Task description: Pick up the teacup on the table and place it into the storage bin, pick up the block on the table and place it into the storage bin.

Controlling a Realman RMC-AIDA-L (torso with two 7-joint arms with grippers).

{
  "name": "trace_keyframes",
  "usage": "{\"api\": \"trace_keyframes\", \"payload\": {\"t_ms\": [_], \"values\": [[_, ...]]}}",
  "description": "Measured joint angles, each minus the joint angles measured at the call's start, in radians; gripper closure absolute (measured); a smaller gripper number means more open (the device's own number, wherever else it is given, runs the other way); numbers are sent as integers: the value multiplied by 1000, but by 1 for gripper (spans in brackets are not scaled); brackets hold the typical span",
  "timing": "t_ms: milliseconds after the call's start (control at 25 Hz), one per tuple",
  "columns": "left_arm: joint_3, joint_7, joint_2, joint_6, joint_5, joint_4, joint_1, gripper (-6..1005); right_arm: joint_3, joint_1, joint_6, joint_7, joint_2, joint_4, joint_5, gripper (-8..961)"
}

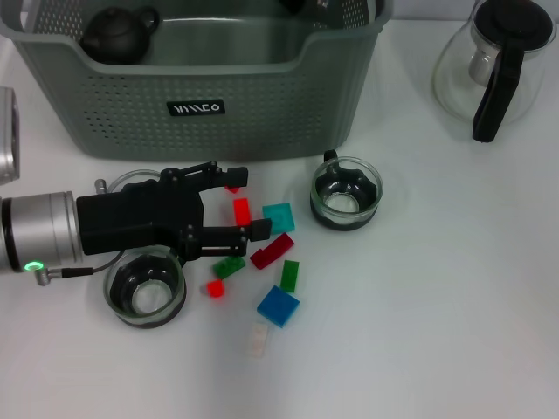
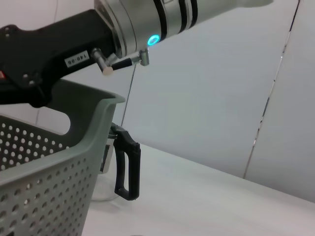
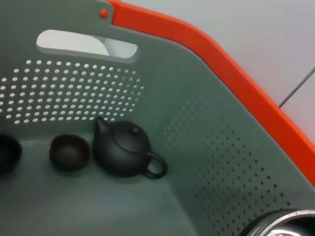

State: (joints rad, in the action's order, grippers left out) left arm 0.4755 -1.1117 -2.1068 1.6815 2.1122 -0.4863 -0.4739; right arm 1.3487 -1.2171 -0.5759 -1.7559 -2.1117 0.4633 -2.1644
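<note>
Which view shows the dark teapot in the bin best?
The right wrist view: the teapot shows whole, with spout, lid and handle. The head view catches it at the bin's back corner. The left wrist view misses it.

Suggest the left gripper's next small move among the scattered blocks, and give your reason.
Probably lower and close. The left gripper hangs open over the table, its fingers either side of the small red block, in front of the storage bin. Whether it is low enough cannot be judged. The right gripper is visible in the left wrist view.

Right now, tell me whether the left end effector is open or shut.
Open. The left end effector is over the scattered blocks, its two fingers spread apart around a small red block, not closed on it.
</note>
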Motion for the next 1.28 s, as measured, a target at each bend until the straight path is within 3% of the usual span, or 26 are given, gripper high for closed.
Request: {"api": "trace_keyframes", "payload": {"t_ms": [1040,1280], "values": [[2,1,-2,2,0,2,8,135,13,17,-24,27,3,-12,75,882],[1,1,-4,1,0,2,9,136,14,40,-27,12,7,38,67,623]]}}
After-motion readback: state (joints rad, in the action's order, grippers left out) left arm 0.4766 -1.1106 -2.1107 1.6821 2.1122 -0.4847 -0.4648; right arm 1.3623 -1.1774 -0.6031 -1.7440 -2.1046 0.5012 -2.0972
